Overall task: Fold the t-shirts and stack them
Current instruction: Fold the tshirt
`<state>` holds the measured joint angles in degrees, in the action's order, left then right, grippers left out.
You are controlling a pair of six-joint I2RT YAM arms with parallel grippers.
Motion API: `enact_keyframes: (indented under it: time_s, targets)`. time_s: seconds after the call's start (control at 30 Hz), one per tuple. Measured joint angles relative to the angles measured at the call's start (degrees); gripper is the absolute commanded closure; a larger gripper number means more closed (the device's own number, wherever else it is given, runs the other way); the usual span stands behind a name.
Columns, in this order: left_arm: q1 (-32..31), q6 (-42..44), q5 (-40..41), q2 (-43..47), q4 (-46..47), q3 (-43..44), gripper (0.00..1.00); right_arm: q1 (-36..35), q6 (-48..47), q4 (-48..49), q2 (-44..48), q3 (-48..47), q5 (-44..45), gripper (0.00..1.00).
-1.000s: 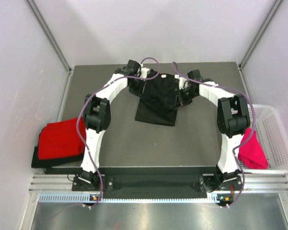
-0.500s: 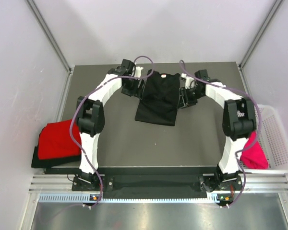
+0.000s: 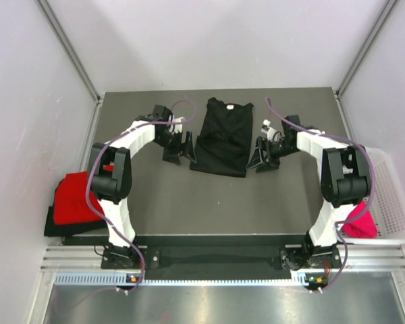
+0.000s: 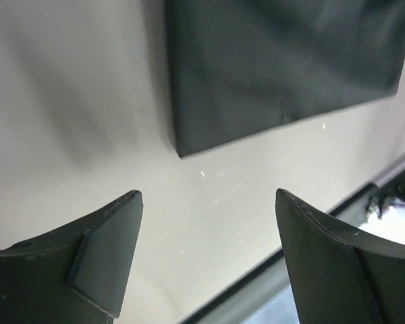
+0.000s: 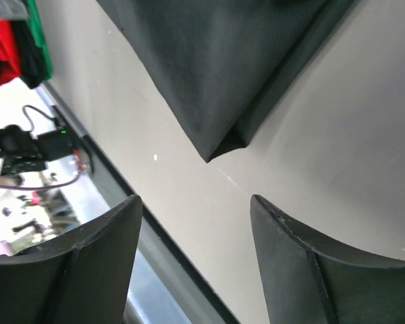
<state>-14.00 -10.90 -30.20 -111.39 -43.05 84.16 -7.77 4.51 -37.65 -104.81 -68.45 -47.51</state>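
the black shirt [image 3: 222,138] is lying folded into a long strip in the upper middle of the overhead frame, collar toward the top. the left gripper [image 3: 178,148] is hovering just beside its lower left corner and the right gripper [image 3: 264,154] beside its lower right, both spread wide and holding nothing. the crosswise fold seems to be in hand; the next move is calling for each gripper pinching a bottom corner and carrying it up to the collar. the red shirt [image 3: 81,196] is waiting at the left edge, perhaps on a dark one.
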Motion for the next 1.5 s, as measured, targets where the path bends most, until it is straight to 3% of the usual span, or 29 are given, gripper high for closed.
enact_keyframes:
  time_s: [0.37,0.6,0.73,0.9,1.07,1.1,1.2,1.37,1.43,1.5]
  targets:
    - [-0.33,-2.73,-3.74,-3.5,2.05,-1.57,0.2,-2.21,7.82,6.47,-4.42,3.91,-2.86,0.37]
    - [-0.28,-3.96,-5.27,-7.21,1.7,-0.17,0.28,-3.48,10.16,7.32,-7.21,3.89,-4.0,0.4]
    - [-0.28,-4.46,-6.8,-8.66,1.75,0.81,0.39,-3.48,11.04,8.35,-8.13,3.85,-4.98,0.43]
    - [-0.28,-4.5,-7.76,-9.4,1.77,0.92,0.43,-3.48,12.33,9.4,-9.03,3.85,-5.95,0.46]
    - [-0.28,-4.76,-8.02,-9.79,1.77,0.92,0.49,-3.48,13.57,10.4,-9.86,3.85,-6.49,0.54]
    - [-0.26,-4.87,-8.2,-9.97,1.75,0.94,0.56,-3.48,13.88,10.71,-10.19,3.85,-6.71,0.56]
    - [-0.26,-5.11,-8.41,-10.82,1.64,1.18,0.61,-3.48,15.1,11.8,-11.17,3.85,-7.3,0.62]
    - [-0.22,-5.6,-9.75,-12.0,1.33,1.92,0.65,-3.48,16.52,12.85,-12.07,3.85,-8.13,0.64]
    - [-0.22,-5.73,-10.08,-12.44,1.36,2.16,0.74,-3.48,16.72,13.05,-12.09,3.85,-8.02,0.67]
    - [-0.22,-5.92,-10.21,-12.92,1.38,2.32,0.81,-3.45,16.59,13.4,-12.28,3.85,-7.87,0.8]
